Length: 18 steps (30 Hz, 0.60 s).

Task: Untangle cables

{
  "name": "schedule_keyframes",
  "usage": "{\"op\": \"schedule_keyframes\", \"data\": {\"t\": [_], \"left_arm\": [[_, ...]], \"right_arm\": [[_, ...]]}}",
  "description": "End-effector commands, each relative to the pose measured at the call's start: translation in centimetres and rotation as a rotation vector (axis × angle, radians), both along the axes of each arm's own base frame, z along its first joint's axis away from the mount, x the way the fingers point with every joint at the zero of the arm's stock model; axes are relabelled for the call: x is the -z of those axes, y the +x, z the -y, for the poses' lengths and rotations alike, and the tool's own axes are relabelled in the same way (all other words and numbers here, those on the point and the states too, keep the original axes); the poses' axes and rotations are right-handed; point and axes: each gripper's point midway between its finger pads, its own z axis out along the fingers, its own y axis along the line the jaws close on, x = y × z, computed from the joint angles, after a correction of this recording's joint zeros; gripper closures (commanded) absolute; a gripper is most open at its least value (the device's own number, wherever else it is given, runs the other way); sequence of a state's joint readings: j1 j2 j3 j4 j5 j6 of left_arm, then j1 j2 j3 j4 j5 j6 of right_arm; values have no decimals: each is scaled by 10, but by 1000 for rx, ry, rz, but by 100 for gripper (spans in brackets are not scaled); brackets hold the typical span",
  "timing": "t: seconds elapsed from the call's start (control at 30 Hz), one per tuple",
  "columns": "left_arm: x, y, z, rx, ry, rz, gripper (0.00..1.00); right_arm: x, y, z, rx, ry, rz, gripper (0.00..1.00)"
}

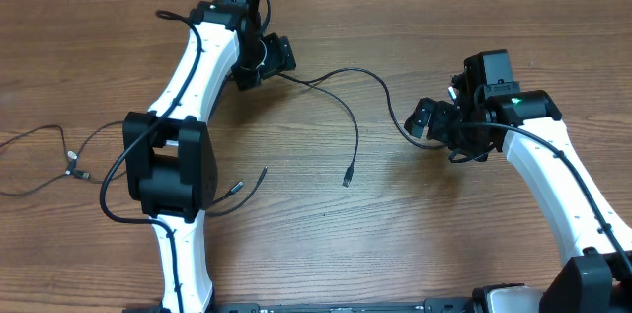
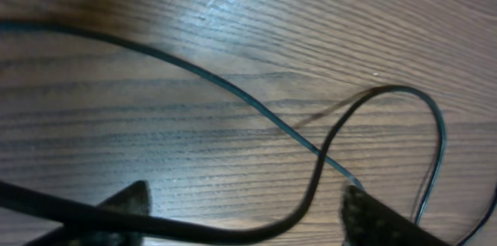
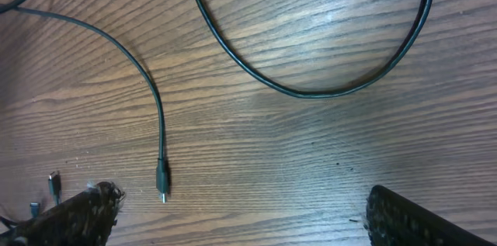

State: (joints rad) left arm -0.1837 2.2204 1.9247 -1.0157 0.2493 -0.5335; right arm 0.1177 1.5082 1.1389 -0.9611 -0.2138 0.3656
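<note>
Partly done: one cable (image 1: 71,162) lies apart at far left, but two centre cables (image 2: 320,153) cross by the left gripper (image 1: 279,56), jaws apart astride one; right gripper (image 1: 425,118) wide, empty.

overhead: high, straight down, whole table (image 1: 395,244) | wrists: low, close, facing wood | overhead+right wrist share: plug-ended cable (image 1: 354,145) (image 3: 160,133)

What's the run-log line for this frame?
left pincer: open, cable between its fingers, not clamped | right pincer: open, empty | loose plug end: untouched
</note>
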Motion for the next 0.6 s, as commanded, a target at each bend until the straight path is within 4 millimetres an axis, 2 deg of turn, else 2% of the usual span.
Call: {"op": "schedule_keyframes", "data": {"t": [0.0, 0.03, 0.07, 0.1, 0.17, 0.2, 0.27, 0.37, 0.47, 0.57], "left_arm": [[5, 4, -2, -54, 8, -9, 39], [3, 5, -2, -54, 7, -2, 48], [2, 6, -1, -54, 6, 4, 67], [-1, 8, -2, -56, 3, 13, 72], [-7, 10, -3, -58, 0, 32, 92], [-11, 12, -3, -58, -2, 42, 96], [-23, 15, -4, -54, -6, 70, 96], [-52, 23, -3, -23, -11, 148, 96], [-98, 32, 3, 37, -13, 274, 96], [-154, 36, 9, 100, -4, 424, 96]], "right_arm": [[-12, 3, -1, 0, 9, 38, 0], [-12, 2, 0, 0, 8, 36, 0], [-12, 2, 0, 0, 8, 33, 0], [-12, 2, 0, 0, 8, 33, 0], [-12, 2, 0, 0, 8, 33, 0], [-12, 2, 0, 0, 8, 33, 0], [-12, 2, 0, 0, 8, 33, 0], [-12, 2, 0, 0, 8, 33, 0], [-12, 2, 0, 0, 8, 33, 0], [-12, 2, 0, 0, 8, 32, 0]]}}
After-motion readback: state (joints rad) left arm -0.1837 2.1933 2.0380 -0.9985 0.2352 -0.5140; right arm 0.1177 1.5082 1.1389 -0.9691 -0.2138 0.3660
